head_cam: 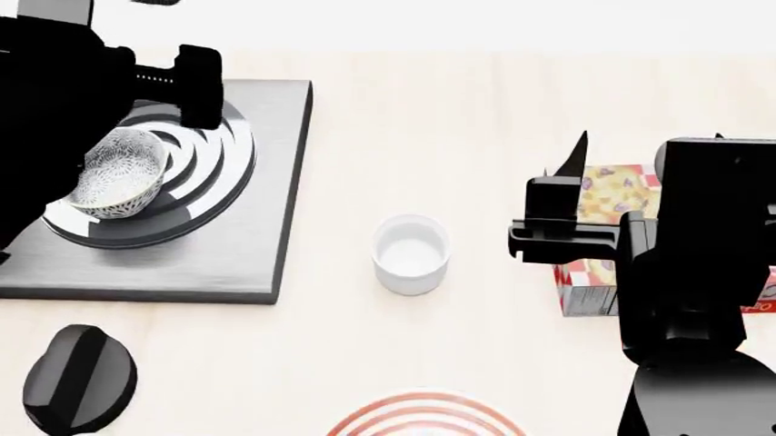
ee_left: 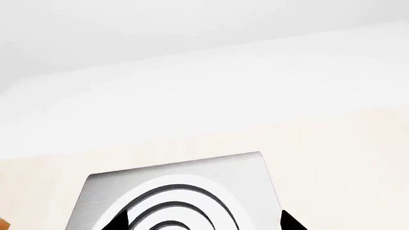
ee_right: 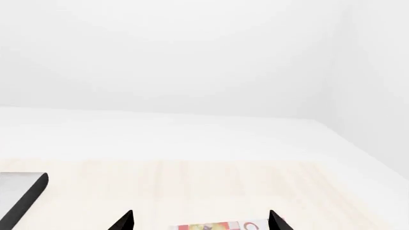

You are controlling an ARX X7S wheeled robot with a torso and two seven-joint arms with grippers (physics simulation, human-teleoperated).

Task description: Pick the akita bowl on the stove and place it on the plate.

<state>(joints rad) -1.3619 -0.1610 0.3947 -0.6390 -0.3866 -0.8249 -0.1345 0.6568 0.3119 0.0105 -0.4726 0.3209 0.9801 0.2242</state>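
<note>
a simulated kitchen counter is showing here: a pale wooden table (head_cam: 485, 118) is carrying a stove (head_cam: 261, 191) with burner rings, its black knob (head_cam: 79, 377), a speckled akita bowl (head_cam: 118, 173), a white cup (head_cam: 410, 253) and a red-ringed plate (head_cam: 424, 416).

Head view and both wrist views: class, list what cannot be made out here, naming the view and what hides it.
1. Left gripper: head view, the black arm covers it; left wrist view, only the tips show, so no grip on the akita bowl can be told.
2. Plate: head view, cut off by the lower edge.
3. Carton: head view, the right arm covers much of it; print too small to read.
4. Stove: its left part is behind the left arm.
</note>
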